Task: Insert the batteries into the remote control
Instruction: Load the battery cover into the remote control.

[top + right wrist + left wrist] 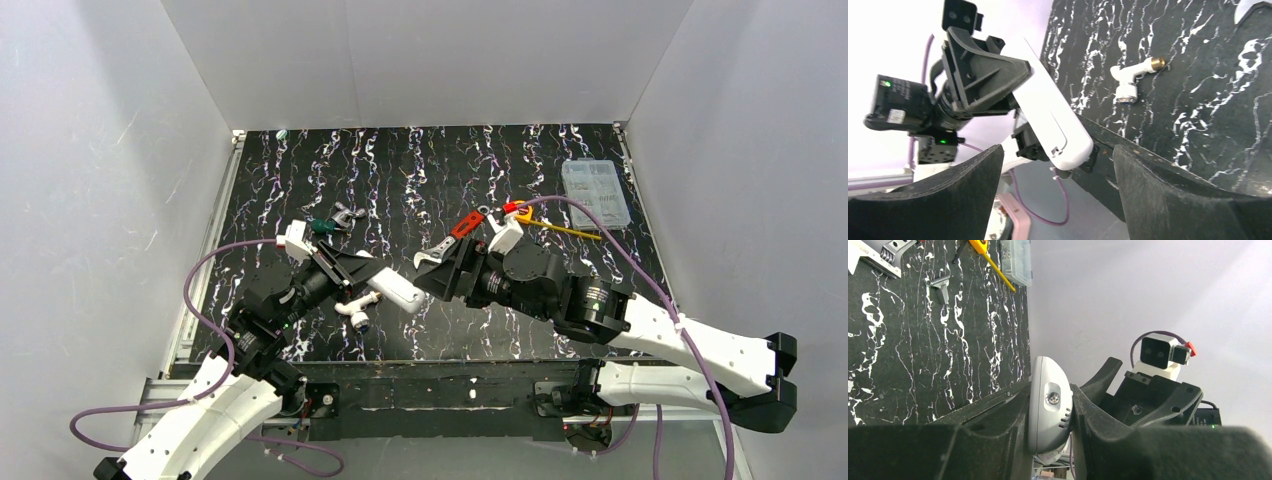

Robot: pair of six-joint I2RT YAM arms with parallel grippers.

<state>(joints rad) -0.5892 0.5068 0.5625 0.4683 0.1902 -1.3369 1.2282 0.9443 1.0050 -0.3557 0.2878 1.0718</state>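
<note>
Left hand [365,275]: clamps remote control [1048,115];
Right hand [432,275]: wide, at its free end;
Risk: contact may lever it loose

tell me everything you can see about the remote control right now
The remote control is a slim white handset of smooth-looking plastic with a rounded end. The left wrist view shows a small recessed screw and a few slots on it; the right wrist view shows a thin seam and small notch near the free end. It is off the table, tilted, clamped by the left gripper. Its free end points at the open right gripper, which does not seem to touch it.
</note>
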